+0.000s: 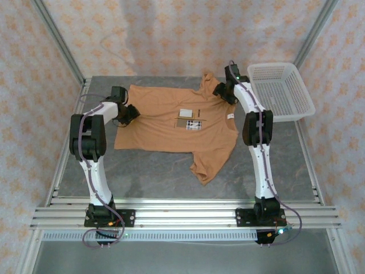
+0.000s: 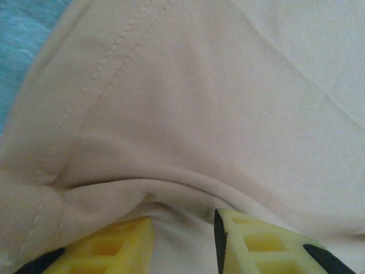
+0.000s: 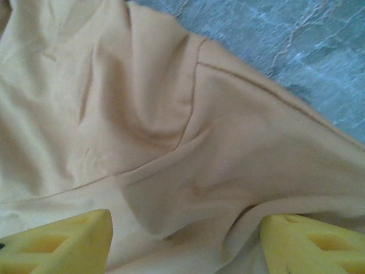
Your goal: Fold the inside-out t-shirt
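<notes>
Tan short-sleeved soft-cloth t-shirt (image 1: 165, 123) stretches lengthwise between both arms: right gripper (image 3: 185, 220) splayed wide over its shoulder seam, left gripper (image 2: 182, 220) straddling a cloth ridge, grip unclear.

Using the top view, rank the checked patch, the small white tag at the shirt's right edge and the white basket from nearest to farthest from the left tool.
From the left tool:
1. Checked patch, middle of the t-shirt.
2. Small white tag, the cloth's right edge.
3. White basket, far right corner.
</notes>
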### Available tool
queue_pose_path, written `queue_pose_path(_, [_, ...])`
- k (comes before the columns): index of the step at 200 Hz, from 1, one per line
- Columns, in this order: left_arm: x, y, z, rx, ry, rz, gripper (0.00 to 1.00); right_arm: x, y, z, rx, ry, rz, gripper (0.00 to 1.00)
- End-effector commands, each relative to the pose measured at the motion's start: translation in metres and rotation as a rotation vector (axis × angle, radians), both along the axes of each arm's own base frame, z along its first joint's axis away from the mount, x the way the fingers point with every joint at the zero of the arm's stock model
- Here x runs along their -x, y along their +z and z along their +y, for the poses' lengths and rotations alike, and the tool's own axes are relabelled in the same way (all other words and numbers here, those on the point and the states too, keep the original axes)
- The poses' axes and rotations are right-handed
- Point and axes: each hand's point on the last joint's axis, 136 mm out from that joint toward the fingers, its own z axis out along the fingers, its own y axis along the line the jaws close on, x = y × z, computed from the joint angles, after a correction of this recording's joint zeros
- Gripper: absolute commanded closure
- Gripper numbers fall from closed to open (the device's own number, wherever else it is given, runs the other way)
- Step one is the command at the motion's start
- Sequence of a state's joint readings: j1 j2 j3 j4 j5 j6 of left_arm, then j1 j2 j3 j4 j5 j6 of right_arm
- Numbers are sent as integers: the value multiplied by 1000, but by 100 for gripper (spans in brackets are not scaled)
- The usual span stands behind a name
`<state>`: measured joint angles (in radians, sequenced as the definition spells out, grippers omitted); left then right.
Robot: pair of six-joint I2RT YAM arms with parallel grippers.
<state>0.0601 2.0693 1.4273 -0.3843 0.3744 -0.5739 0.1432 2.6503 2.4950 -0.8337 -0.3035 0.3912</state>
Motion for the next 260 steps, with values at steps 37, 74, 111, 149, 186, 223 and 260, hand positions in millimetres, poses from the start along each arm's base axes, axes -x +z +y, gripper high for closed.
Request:
queue_pose_path(37, [95,56,41,-26,122,7,64,51,70,23,-31,112,12,32])
queue_pose_path(74, [140,33,45,-24,152,75,63,87,96,41,-52,133,-46,34])
queue_pose_path(111, [159,14,48,-65,143,142,63,110,116,47,-57,155,-51,35])
queue_pose_path(149, [170,12,59,-132,160,161,56,114,134,47,-59,162,-75,34])
queue_pose_path(186, [173,0,54,-108,155,182,53,112,139,47,-58,161,-81,34])
queue_pose_path(223, [178,-14,49,-84,159,192,54,113,137,47,-56,158,-70,34])
queue_pose_path(260, [172,-25,47,-68,160,200,91,142,132,49,-41,172,-16,39])
